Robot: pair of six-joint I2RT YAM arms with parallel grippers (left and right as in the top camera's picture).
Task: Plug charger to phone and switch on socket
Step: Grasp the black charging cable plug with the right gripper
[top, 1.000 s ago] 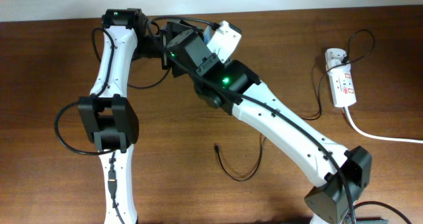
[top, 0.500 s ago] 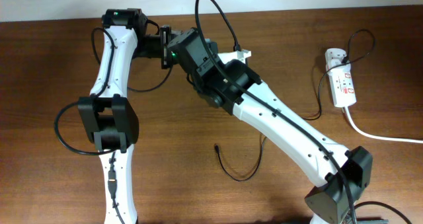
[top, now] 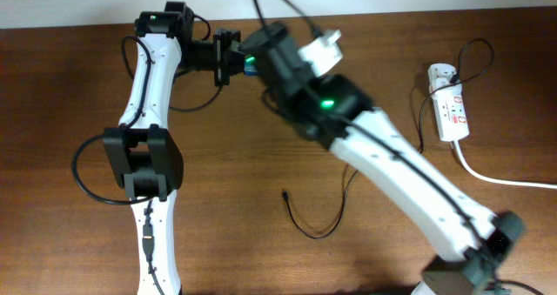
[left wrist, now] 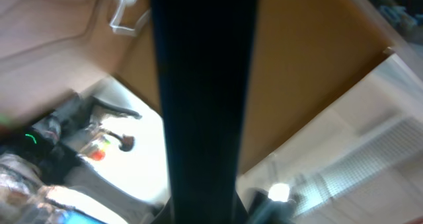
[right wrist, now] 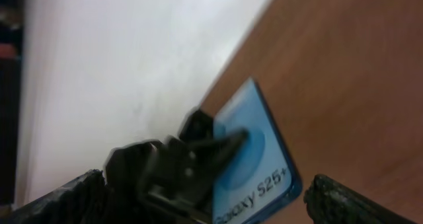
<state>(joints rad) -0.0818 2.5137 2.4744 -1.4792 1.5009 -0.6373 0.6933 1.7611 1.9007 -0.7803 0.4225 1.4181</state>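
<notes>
Black left gripper (top: 228, 56) looks clamped on the blue-screened phone (right wrist: 264, 161) at the far edge of the table (top: 70, 112). The right gripper (right wrist: 205, 191) faces it close by, fingers spread and empty. Nothing is plugged in yet: the charger (top: 305, 232) lies loose, well apart from both. Far right, the socket (top: 452, 112) waits, switch untouched by my reckoning.

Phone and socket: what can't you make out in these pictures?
Phone: overhead, the right arm covers all but a blue sliver; in the right wrist view it is blurred and cut off by the bottom edge.
Left gripper: whether it clamps the phone is lost in blur.
Left wrist view: a blurred black bar blocks the middle.
Socket: its switch is too small overhead to read.
</notes>
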